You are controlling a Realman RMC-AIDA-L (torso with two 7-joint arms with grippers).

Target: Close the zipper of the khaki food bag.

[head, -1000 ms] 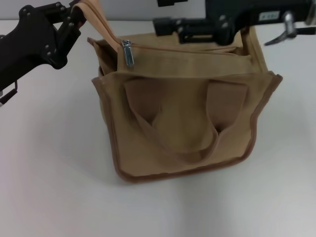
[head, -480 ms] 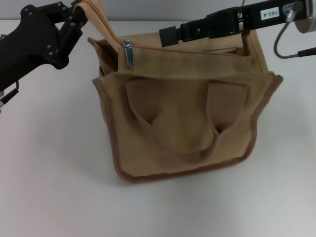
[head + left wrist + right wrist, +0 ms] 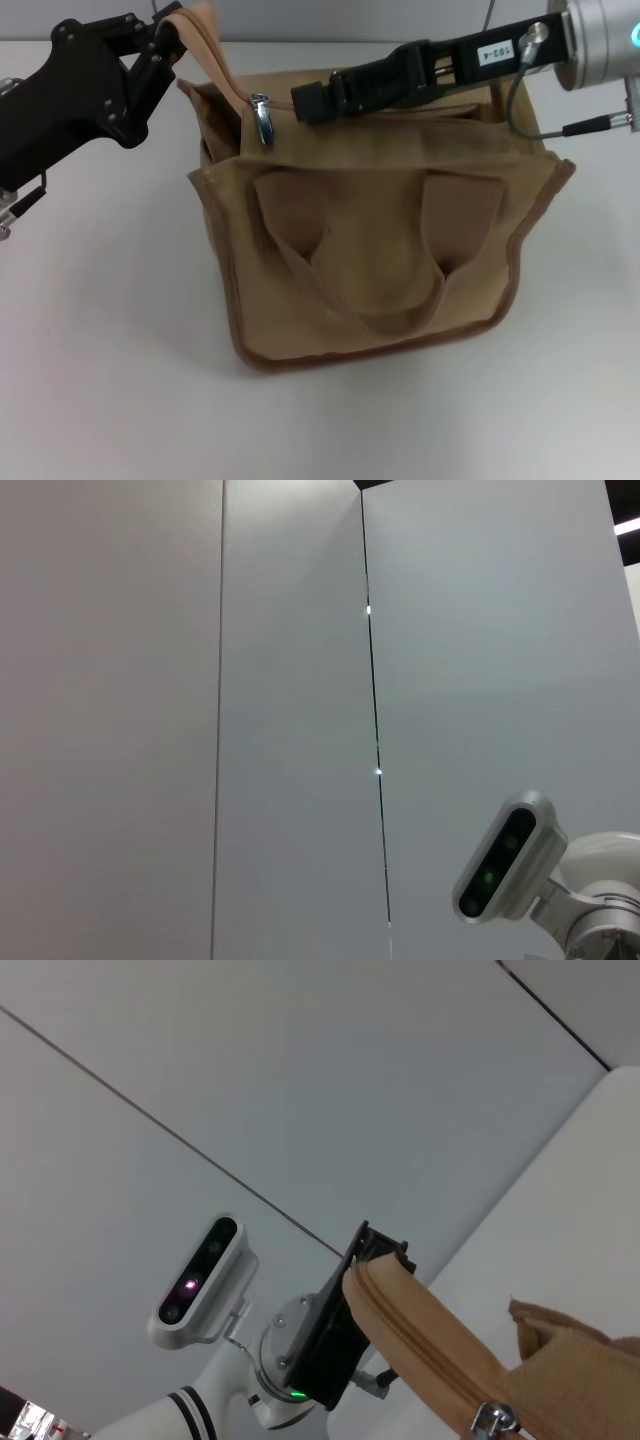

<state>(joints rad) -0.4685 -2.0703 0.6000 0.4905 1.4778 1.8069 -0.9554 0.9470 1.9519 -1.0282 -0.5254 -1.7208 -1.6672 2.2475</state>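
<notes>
We had the khaki food bag (image 3: 370,240) standing on the white worktop (image 3: 110,380), its front handles hanging toward us. Our left gripper (image 3: 165,35) was clenched on the raised tail of the zipper (image 3: 205,40) at the bag's left top corner, holding the tape up and taut. Over the last second our right gripper (image 3: 310,100) had come down over the bag's top, and its tip now lay just beside the silver slider (image 3: 263,118), which sat near the left end of the track. We could not tell whether the right fingers were parted or closed. We judged the reach nearly done and the pull tab not yet taken. The zipper track ran rightward beneath our right arm to the far brown-trimmed corner (image 3: 560,165), so the pull had free room along the top, with bare worktop on every side.
</notes>
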